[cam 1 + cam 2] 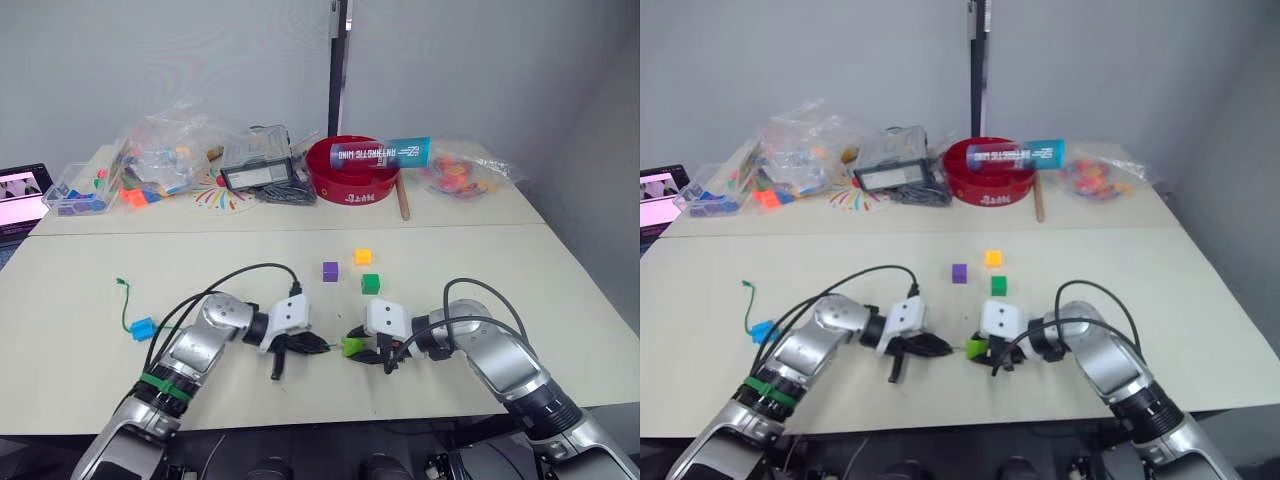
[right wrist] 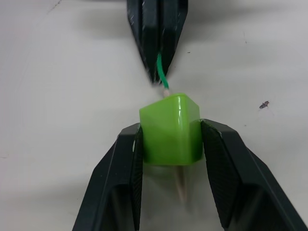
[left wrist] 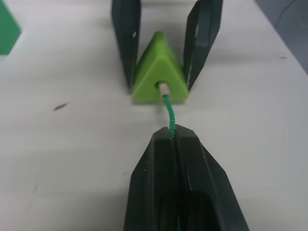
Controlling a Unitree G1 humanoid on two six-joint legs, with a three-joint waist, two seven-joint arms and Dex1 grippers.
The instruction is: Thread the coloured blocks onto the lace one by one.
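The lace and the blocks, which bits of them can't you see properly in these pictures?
- Lace: in the left wrist view the left gripper's shut fingers hide it past the short green stretch.
- Lace inside the light green block: hidden by the block held in the right gripper; the pale tip pokes out behind.
- Blue block: too small in the eye views to see its hole.

Light green block (image 2: 171, 130) was seen as glossy smooth plastic; lace (image 3: 169, 111) as braided green cord (pale stiff tip); gripper fingers (image 2: 226, 168) matt black; table (image 2: 57, 96) matt, pale, lightly speckled.
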